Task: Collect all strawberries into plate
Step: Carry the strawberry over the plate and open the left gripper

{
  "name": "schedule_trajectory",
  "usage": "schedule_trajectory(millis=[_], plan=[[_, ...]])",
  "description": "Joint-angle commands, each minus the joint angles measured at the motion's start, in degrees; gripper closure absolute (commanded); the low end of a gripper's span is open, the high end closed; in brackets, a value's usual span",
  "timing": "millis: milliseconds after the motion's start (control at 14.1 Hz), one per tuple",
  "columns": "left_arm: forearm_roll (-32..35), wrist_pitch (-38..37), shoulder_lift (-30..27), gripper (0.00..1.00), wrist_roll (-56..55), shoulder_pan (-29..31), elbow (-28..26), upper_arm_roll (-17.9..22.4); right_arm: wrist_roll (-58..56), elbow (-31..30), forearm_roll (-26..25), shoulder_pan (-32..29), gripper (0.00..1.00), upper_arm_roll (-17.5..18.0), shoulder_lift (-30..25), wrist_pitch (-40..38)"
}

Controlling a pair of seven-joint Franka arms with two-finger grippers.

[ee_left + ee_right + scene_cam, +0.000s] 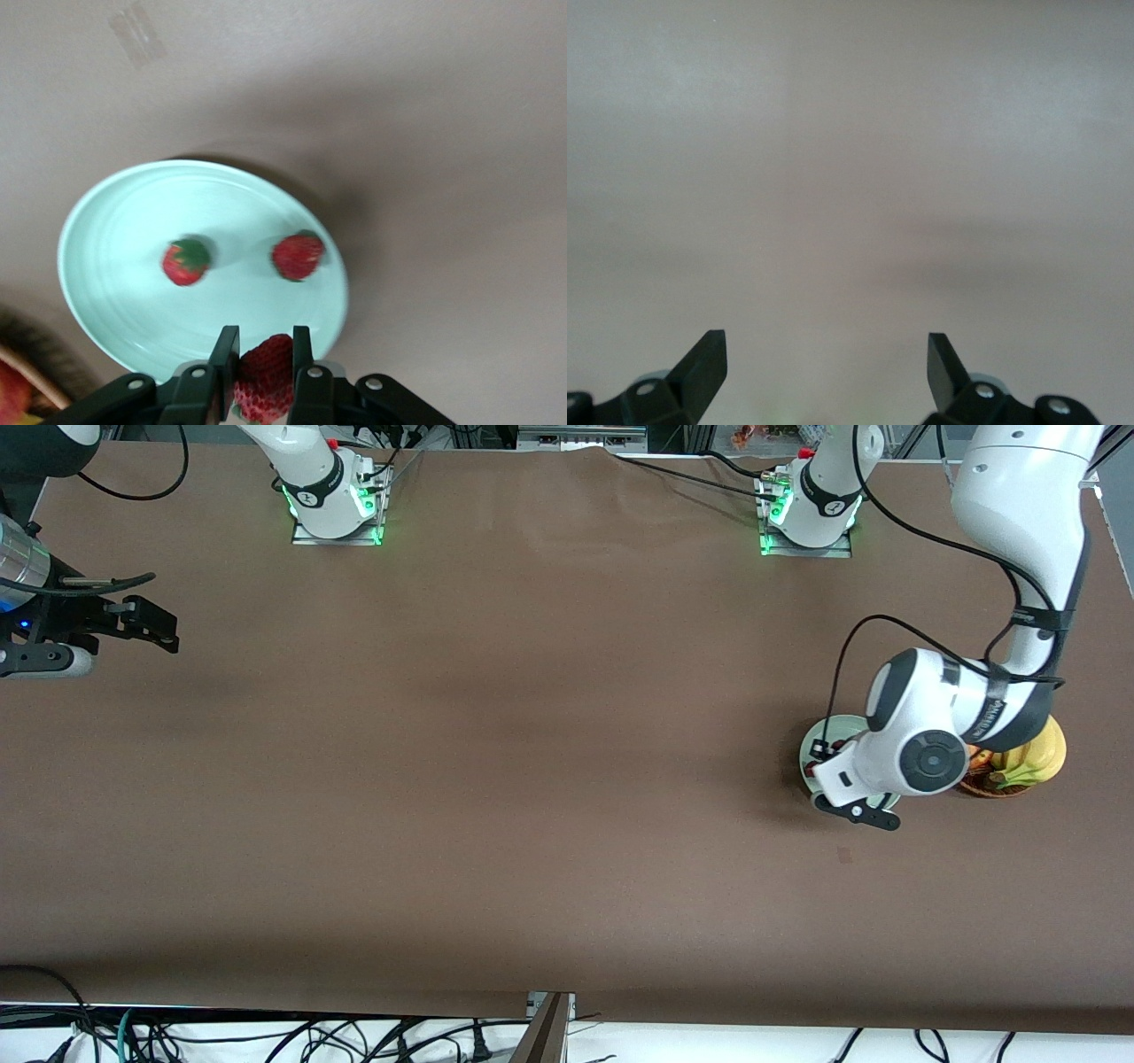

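Your brown table (496, 779) carries the pale mint plate (811, 748) at about three o'clock on its surface, toward the left arm's end, a small gap away from a wicker basket (988, 786) of bananas (1036, 760). Over the plate's rim hangs your left gripper (264, 363), clenched on one strawberry (266, 376), while your right gripper (826, 359) waits with fingers spread wide over bare cloth at nine o'clock. Two more strawberries already lie on the plate, apart from each other: one (185, 262) nearer its middle, the other (298, 255) toward its edge.
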Motion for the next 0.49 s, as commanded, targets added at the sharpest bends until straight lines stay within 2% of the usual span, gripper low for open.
schedule_trajectory(millis=[0, 71, 141, 424], plan=[[1.17, 3.04, 0.36, 0.62, 5.18, 2.67, -2.48, -0.99, -1.12, 0.49, -0.2, -0.61, 0.0, 0.35, 0.09, -0.7], [1.08, 3.39, 0.36, 0.07, 5.19, 2.68, -2.84, -0.99, -1.12, 0.49, -0.2, -0.61, 0.0, 0.35, 0.09, -0.7], [0.64, 3.4, 0.18, 0.0, 5.1, 2.68, -2.75, -0.99, -1.12, 0.49, -0.2, -0.52, 0.0, 0.43, 0.18, -0.7], [0.11, 0.59, -2.53, 0.0, 4.66, 2.59, -1.79, -1.43, -0.59, 0.66, -0.11, -0.34, 0.0, 0.52, 0.18, -0.7]])
